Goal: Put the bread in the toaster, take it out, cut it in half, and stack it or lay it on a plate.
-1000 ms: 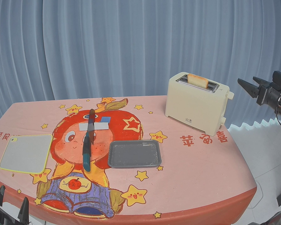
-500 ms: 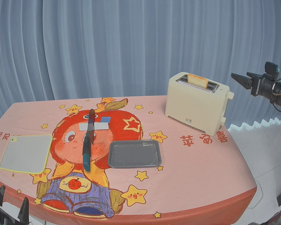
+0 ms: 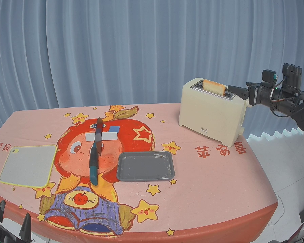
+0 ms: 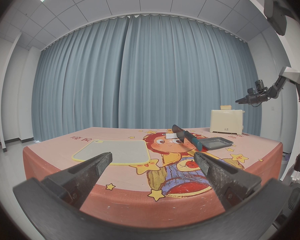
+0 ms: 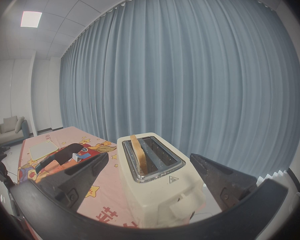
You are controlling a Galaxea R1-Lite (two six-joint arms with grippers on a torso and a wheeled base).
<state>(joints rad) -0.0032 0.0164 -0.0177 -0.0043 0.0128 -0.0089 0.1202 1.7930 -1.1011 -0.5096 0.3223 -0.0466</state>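
We hold our right gripper [image 3: 237, 91] empty, its jaws spread wide, just beside the top of the toaster [image 3: 209, 113], so that it can close on the bread [image 3: 213, 86], which stands upright, half out of one slot.

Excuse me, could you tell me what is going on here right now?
The robot looks about to take the bread out of the toaster. Its open right gripper hovers at the toaster's right end, level with the slice standing up in it, not touching it. The open left gripper sits low at the table's near edge. Knife, board and tray lie untouched.
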